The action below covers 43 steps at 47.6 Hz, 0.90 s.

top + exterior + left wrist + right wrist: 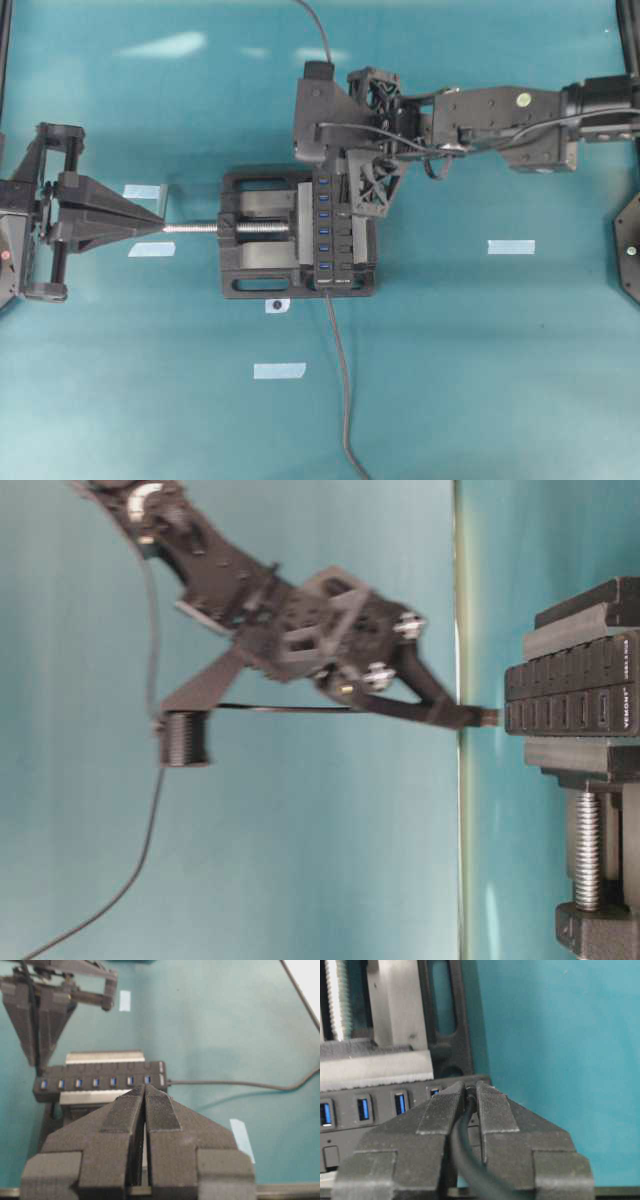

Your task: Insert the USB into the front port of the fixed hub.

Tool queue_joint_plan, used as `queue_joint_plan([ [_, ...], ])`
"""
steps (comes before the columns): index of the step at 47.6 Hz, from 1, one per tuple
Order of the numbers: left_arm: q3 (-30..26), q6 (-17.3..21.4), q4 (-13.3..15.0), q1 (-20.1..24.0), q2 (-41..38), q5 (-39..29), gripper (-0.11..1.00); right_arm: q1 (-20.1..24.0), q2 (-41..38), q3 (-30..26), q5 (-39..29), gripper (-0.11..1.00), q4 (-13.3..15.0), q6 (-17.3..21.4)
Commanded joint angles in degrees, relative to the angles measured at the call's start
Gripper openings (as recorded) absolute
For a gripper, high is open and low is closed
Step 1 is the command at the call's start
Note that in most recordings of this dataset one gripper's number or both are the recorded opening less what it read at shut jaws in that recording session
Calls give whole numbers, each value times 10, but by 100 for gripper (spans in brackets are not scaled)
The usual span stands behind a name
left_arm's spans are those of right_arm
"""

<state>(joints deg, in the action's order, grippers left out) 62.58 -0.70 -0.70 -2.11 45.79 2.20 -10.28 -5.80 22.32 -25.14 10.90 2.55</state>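
Right gripper [470,1091]: jaws drawn in tight on a black cable [465,1160], which runs back between the fingers toward the wrist camera. The USB plug itself is hidden at the fingertips. In the table-level view the tip of what the gripper holds sits just short of, or at, the face of the fixed hub [570,695]; contact cannot be confirmed. The cable trails from this gripper up and off the far edge of the counter [450,350].

Immediately ahead of the right fingertips lies the end port of the hub's row of blue ports [434,1092], at the hub's end nearest that gripper. Beyond the hub stand the bright steel jaw faces of the black vise [262,235] clamping it. To the right of the fingertips, past the hub's end edge, the teal counter is open.

Left gripper [144,1091]: jaws closed, fingertips meeting, nothing between them. It rests well apart from the hub, pointing along the vise's silver screw [200,228], whose end lies just off its tips. The vise's screw and body separate the two.

The hub's own lead [340,380] leaves its near end and runs off the counter's edge. Strips of pale tape [510,246] lie scattered around the vise.
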Motion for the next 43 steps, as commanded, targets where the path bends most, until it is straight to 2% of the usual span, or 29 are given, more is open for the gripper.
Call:
queue_joint_plan([
  [1,-6,-1,-2,0,2,4,0,4,29,-21,-13,8,1,-1],
  [18,-6,-1,-2,0,4,4,0,34,62,-31,-74,8,-4,11],
  [43,-6,-1,-2,0,4,4,0,95,87,-27,-83,8,-8,86],
])
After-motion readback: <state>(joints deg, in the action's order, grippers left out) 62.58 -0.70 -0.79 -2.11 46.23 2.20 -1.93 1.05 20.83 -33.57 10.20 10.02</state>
